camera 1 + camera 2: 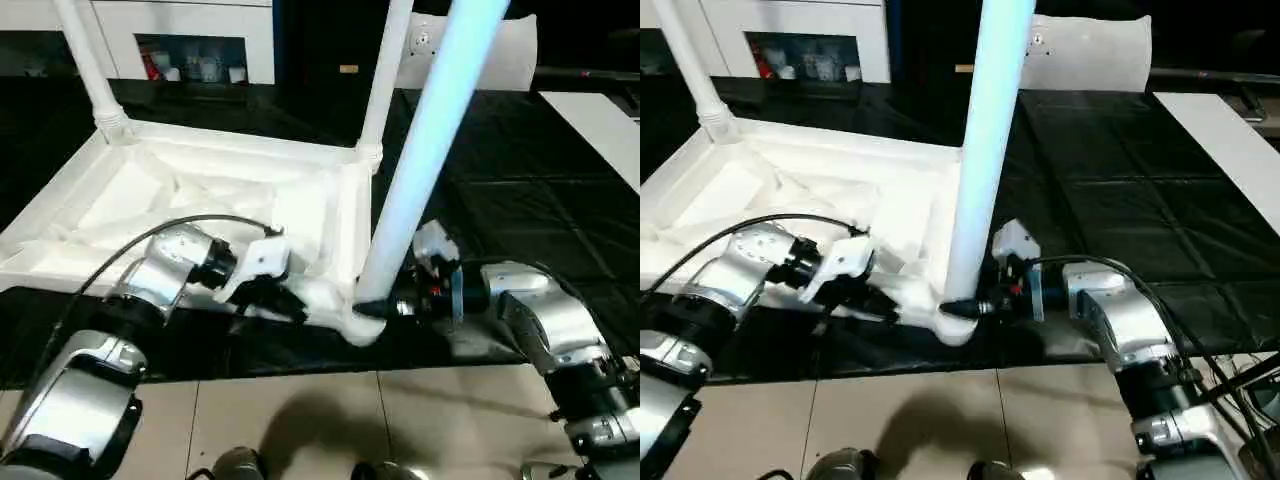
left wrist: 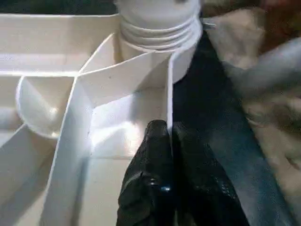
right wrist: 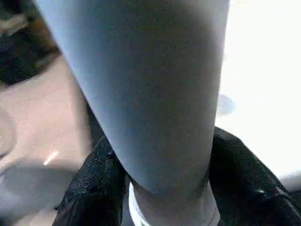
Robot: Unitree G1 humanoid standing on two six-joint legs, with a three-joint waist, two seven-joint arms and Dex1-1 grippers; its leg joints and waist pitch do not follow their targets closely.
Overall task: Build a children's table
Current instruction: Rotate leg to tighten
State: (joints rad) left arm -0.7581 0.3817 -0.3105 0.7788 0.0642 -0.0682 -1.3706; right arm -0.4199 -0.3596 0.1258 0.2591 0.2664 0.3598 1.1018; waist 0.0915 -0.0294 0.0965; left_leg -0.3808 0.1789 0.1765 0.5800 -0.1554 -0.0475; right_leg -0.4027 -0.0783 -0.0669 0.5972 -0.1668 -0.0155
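Left eye view: your tabletop (image 1: 200, 200) lies underside up on the black mat (image 1: 500, 200), ribs showing. Two legs stand in its far corner sockets, the far left leg (image 1: 90, 65) and the far right leg (image 1: 385, 75). A third leg (image 1: 425, 150) rises from the near right corner socket (image 1: 360, 322). Your right gripper (image 1: 385, 305) has its fingers set either side of this leg's base, just above the socket. Your left gripper (image 1: 270, 298) sits at the tabletop's near rim, just beside that same corner. Beyond the mat stand a white cabinet (image 1: 180, 35) and a flat white board (image 1: 600, 125).

Right eye view: the same arrangement holds. The near leg (image 1: 985, 150) stands upright between your two grippers, with the right gripper (image 1: 975, 305) touching its base and the left gripper (image 1: 860, 295) on the rim beside the socket.

Left wrist view: your left gripper (image 2: 170, 155) is closed on the tabletop's thin side wall (image 2: 169, 99), one black finger (image 2: 153, 160) on each face. Ahead of the fingertips, the threaded base of the leg (image 2: 157, 28) sits in the corner socket.

Right wrist view: your right gripper (image 3: 162, 179) is clamped around the leg (image 3: 150, 84), its black fingers (image 3: 94, 188) pressed against both sides of the tube.
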